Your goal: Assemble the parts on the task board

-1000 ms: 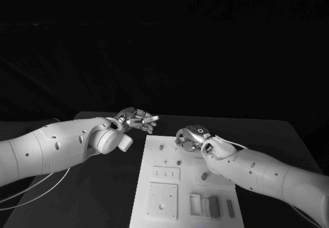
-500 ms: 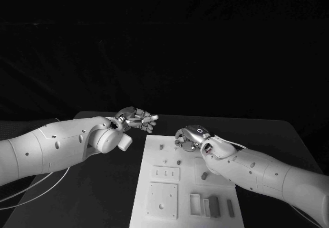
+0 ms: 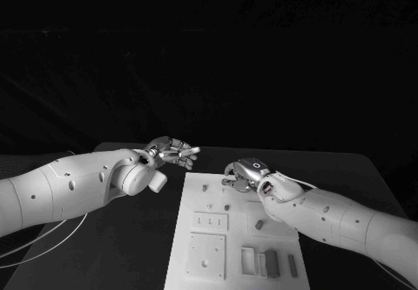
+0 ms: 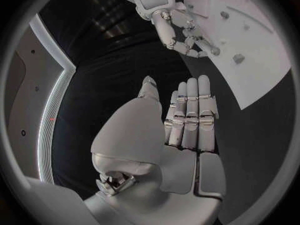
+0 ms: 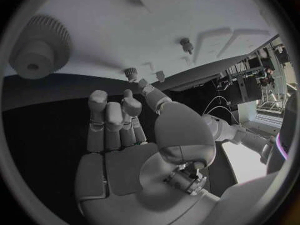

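The white task board [image 3: 199, 241] lies in the middle of the black table. My right hand [image 3: 243, 175] hovers over the board's far end, fingers loosely bent, nothing in it [image 5: 115, 135]. A toothed gear [image 5: 37, 44] stands on the board just beyond its fingertips, with small pegs [image 5: 186, 44] nearby. My left hand [image 3: 174, 151] is held over the table off the board's far left corner, fingers straight and apart, palm empty [image 4: 187, 120]. Small pegs [image 3: 258, 224] and grey blocks [image 3: 272, 263] sit on the board's nearer half.
Bare black table [image 3: 130, 241] lies to the left of the board and more [image 3: 348, 175] to the right. Cables [image 3: 52, 241] hang beneath my left arm near the table's left edge.
My right hand has edged slightly upward over the board's far end. The left hand has stayed almost still.
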`<state>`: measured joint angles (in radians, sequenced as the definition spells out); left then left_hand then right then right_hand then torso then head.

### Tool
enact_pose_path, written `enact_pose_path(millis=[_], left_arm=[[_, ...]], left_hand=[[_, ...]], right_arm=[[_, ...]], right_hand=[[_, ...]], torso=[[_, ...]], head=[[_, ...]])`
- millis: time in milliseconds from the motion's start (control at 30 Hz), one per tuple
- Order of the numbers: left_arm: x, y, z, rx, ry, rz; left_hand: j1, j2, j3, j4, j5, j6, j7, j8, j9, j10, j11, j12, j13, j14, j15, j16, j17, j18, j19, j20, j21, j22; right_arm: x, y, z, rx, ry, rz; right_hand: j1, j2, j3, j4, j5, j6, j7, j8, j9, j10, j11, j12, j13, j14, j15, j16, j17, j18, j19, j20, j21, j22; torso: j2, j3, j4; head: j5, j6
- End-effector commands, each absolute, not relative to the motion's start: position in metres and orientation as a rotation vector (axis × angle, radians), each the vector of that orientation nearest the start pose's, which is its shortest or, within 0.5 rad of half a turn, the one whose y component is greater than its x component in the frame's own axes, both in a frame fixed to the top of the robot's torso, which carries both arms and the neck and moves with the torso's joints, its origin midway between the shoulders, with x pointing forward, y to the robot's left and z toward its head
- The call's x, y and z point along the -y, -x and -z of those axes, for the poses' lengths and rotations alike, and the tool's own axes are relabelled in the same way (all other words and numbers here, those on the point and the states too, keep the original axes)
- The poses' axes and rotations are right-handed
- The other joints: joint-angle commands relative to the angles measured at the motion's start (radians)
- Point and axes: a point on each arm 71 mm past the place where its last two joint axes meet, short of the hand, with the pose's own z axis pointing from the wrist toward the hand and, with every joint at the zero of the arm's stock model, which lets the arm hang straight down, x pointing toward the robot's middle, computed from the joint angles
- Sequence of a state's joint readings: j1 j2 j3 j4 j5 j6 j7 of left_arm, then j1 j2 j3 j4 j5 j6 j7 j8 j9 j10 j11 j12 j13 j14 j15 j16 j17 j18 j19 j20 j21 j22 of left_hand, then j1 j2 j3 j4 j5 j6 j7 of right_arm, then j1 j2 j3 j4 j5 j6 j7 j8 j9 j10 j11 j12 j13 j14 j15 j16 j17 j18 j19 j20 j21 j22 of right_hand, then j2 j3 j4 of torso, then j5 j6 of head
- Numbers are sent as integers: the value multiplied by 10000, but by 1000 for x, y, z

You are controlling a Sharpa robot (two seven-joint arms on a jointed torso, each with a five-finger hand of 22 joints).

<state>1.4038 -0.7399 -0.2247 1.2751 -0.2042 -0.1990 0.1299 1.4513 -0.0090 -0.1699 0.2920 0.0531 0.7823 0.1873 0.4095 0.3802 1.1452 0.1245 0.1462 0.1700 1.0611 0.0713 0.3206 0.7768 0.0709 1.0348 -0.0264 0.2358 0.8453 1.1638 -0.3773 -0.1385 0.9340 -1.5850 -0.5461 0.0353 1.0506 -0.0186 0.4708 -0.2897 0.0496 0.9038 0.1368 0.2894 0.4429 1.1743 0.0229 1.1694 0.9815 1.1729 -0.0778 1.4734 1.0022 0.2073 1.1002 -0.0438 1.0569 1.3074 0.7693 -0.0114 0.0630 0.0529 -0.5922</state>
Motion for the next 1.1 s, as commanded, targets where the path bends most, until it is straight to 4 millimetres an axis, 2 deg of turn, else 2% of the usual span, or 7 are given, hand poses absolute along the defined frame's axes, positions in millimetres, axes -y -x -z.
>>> enact_pose_path(millis=[33,233,467,633,767,933,1100], left_arm=[[-234,-545,163,-17063,8762,12113],[-243,-548,161,-16837,8842,11922],[-249,-550,161,-16771,8873,11821],[-251,-550,161,-16765,8842,11773],[-251,-550,162,-16820,8781,11726],[-250,-551,162,-16864,8747,11693],[-250,-551,162,-16896,8715,11689]], left_hand=[[76,-7,-68,15,-43,76,-2,-63,10,61,-14,-57,15,-30,29,-48,15,106,-70,15,-56,11],[94,-33,-79,12,-43,74,-1,-69,12,57,-12,-70,17,-30,30,-58,24,107,-72,15,-61,14],[103,-39,-80,11,-42,73,-1,-71,13,56,-11,-75,19,-30,30,-63,28,107,-72,15,-63,16],[108,-40,-81,11,-42,73,0,-72,14,56,-10,-77,19,-29,30,-65,30,107,-72,15,-63,16],[112,-38,-80,12,-42,74,0,-73,14,57,-10,-79,20,-29,30,-67,32,107,-72,15,-64,17],[119,-28,-77,14,-42,75,0,-74,15,58,-9,-82,22,-29,31,-71,35,107,-71,16,-65,18],[122,-22,-75,15,-42,75,0,-75,16,58,-9,-85,23,-29,31,-74,37,106,-71,16,-66,19]], right_arm=[[119,-549,230,-14352,3014,-5891],[139,-544,194,-14403,2226,-6295],[181,-543,190,-16080,2618,-6161],[204,-544,194,-16482,2879,-5654],[215,-546,199,-16837,3352,-5128],[224,-549,207,-17089,3589,-4515],[219,-551,221,-17379,3682,-4426]], right_hand=[[8,-106,-17,22,-2,-109,6,-63,-16,-20,14,-41,17,13,-28,26,17,545,38,-38,-40,108],[-102,-445,-72,65,-2,-587,165,-328,-124,-21,160,-3,47,82,101,68,64,545,101,-44,-43,89],[-129,-901,-63,69,-23,-1368,401,-746,-298,-271,387,-23,92,-263,311,-9,-239,545,11,-16,-138,58],[62,-1503,68,88,-4,-2255,565,-1180,-459,-659,552,23,196,-572,488,-10,-217,545,-197,89,-248,54],[175,-2130,570,511,6,-2746,528,-1314,-448,-1017,519,107,293,-902,474,49,-161,545,-363,232,-328,51],[208,-2478,805,846,2,-2870,540,-1212,-303,-1105,538,244,345,-1031,484,177,-128,545,-409,280,-255,112],[72,-2599,736,1022,7,-3013,568,-1173,-209,-1134,564,333,365,-1069,509,270,-118,545,-431,284,-194,148]], torso=[[-14,11,-23],[-31,30,-90],[-117,79,-253],[-154,131,-360],[-149,172,-403],[-147,162,-362],[-147,138,-332]], head=[[-33,61],[-47,153],[-35,173],[-24,186],[-52,161],[-123,159],[-157,123]])
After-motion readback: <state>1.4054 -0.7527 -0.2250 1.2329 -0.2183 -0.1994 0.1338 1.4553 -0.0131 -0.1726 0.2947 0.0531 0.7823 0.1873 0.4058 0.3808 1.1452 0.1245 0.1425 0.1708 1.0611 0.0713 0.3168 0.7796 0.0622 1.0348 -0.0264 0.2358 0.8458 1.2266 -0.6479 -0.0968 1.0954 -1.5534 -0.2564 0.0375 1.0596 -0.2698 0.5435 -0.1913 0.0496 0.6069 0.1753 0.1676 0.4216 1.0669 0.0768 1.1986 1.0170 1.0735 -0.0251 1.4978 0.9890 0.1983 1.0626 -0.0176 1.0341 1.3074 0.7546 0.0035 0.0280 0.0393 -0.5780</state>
